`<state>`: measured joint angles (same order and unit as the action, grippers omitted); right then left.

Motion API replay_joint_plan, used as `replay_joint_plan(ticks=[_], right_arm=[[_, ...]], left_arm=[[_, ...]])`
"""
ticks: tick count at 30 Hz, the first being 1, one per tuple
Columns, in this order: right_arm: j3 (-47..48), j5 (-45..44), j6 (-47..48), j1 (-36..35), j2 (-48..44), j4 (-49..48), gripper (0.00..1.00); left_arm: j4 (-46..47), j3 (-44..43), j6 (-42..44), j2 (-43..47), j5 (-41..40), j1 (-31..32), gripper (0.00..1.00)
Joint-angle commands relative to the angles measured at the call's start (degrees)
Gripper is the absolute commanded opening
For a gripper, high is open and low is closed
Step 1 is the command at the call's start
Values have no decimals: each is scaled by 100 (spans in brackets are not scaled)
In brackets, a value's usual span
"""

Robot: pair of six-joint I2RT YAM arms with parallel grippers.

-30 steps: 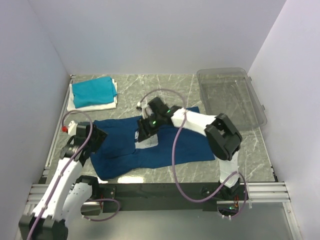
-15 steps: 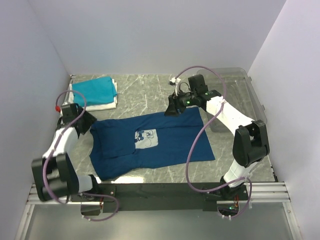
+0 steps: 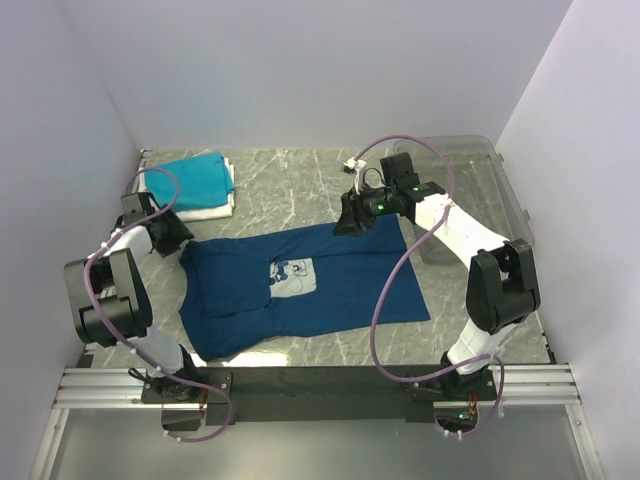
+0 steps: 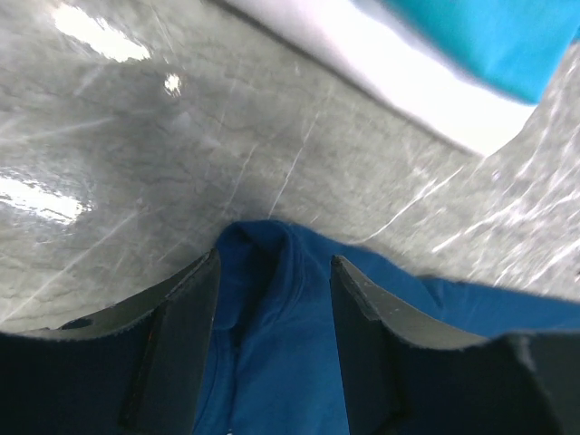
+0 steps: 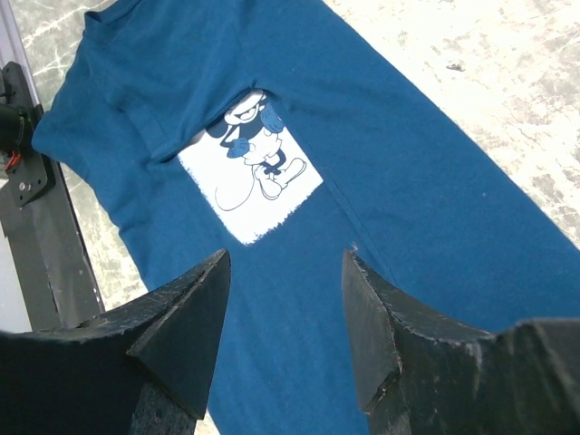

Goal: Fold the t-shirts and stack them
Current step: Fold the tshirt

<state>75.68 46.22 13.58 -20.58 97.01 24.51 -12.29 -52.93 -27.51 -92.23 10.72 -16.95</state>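
The navy t-shirt lies spread front-up in the middle of the desk.

From above, you see what has changed in the last second. The right arm has left the middle of the shirt and swung out to its far right edge. The left arm has come up from the near side to the far left corner. The left fingers and the right fingers now bracket the shirt's far edge. That reads as smoothing finished and the first fold about to be set up. The folded teal t-shirt sits on the white t-shirt in the far left corner, close behind your left arm. The clear bin stands to the right. Neither blocks the shirt, though the stack leaves you little room on the left.

In the left wrist view, the fingers stand partly open astride a raised hump of navy cloth. They are not yet pinched shut on it.

In the right wrist view, the fingers are apart and hold nothing. They hang above the shirt, with the mouse print beyond them.
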Motion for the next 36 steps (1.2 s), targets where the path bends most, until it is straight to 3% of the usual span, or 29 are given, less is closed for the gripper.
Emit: replay_joint_plan(ticks=[1,10,13,14,20,27,31,36], right_arm=[[158,107,-49,54,72,-131,59],[263,142,-137,124,292,-122,59],[281,133,-137,159,310,-113,59],[281,133,-137,159,310,-113,59],[298,98,-128,291,301,-78,59],[526,-86,30,432,476,167,59],[825,-674,241,450,775,492,58],[1475,-2010,425,511,1442,791,58]], left_arm=[[-220,-174,439,-146,299,-10,57],[-291,-156,404,-418,238,-10,49],[-282,-253,404,-638,281,-19,34],[-282,-271,395,-674,281,-10,25],[-282,-411,439,-665,-139,-19,1],[-282,-973,334,-682,-360,-186,1],[-370,-1316,360,-902,-343,-247,1],[-353,-1378,334,-982,-281,-335,1]])
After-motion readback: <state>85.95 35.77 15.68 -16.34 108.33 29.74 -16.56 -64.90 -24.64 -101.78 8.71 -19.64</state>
